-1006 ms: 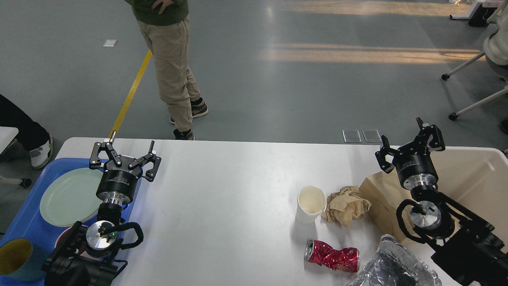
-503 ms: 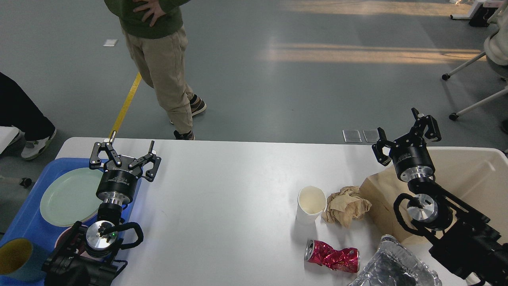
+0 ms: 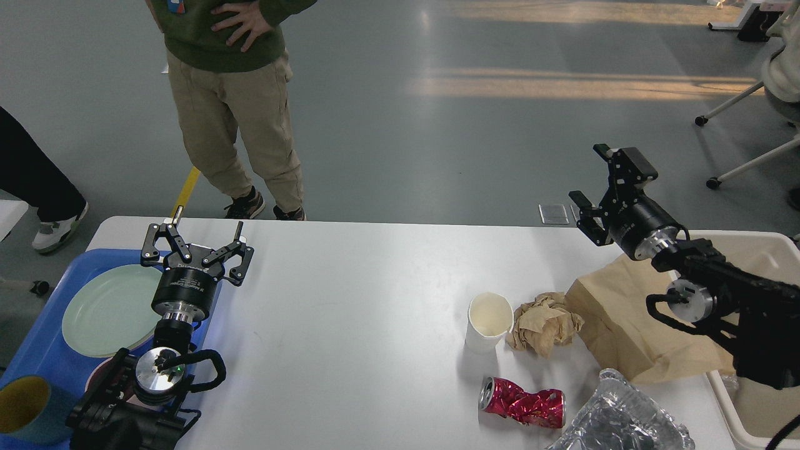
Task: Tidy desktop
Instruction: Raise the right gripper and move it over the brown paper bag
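The white desktop (image 3: 350, 300) fills the lower view. On its right side stand a white paper cup (image 3: 489, 322), a crumpled brown paper wad (image 3: 545, 324), a flat brown paper bag (image 3: 625, 325), a crushed red can (image 3: 522, 403) and a foil tray (image 3: 615, 419). My left gripper (image 3: 195, 240) is open with nothing in it, above the desktop's left edge beside the blue tray. My right gripper (image 3: 601, 182) is open and empty, raised above the far right edge, behind the paper bag.
A blue tray (image 3: 44, 337) at the left holds a pale green plate (image 3: 109, 309) and a yellow-lined cup (image 3: 28, 406). A beige bin (image 3: 762, 262) stands at the right edge. A person (image 3: 228, 106) stands close behind the far edge; chairs at the far right.
My right arm rose and swung left and away from the bin, its gripper now tilted toward the far edge. The person stepped left and nearer. The left arm stayed still.
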